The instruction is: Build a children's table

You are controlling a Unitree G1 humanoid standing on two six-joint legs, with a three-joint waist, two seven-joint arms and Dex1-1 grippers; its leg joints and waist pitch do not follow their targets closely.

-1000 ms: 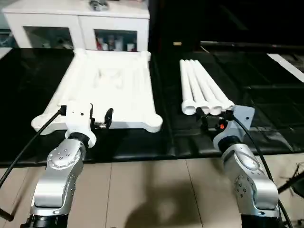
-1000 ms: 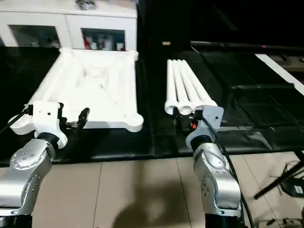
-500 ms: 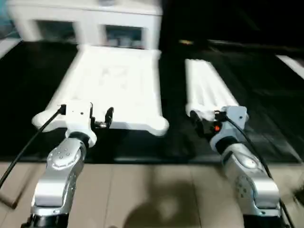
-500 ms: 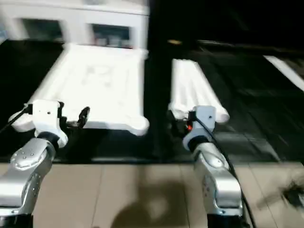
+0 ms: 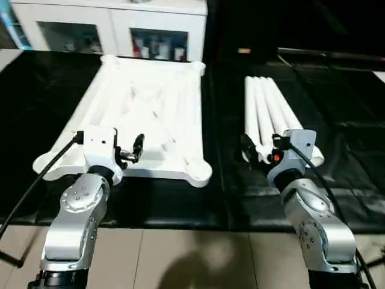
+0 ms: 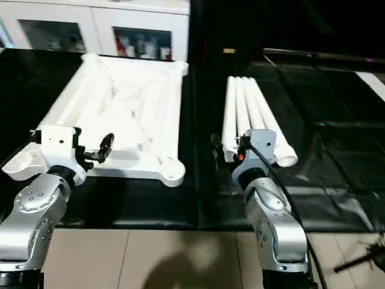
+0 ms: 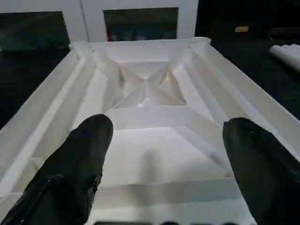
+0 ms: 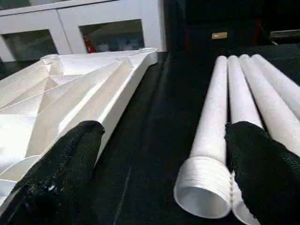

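The children's table lies in parts on a black mat. Its white top rests upside down at the left, ribbed underside up, with a round corner socket at its near right. Several white legs lie side by side to the right, their open ends towards me. My left gripper hovers open at the top's near edge with nothing between its fingers. My right gripper stands open just short of the legs' near ends, holding nothing. The nearest leg's threaded end lies ahead of its fingers.
A white glass-door cabinet stands behind the table top at the far edge. The black mat ends near me, where beige floor tiles begin. A bare strip of mat separates the top from the legs.
The head views have shifted, and the table top and legs now sit closer to my grippers. Both grippers stay open and hold nothing.
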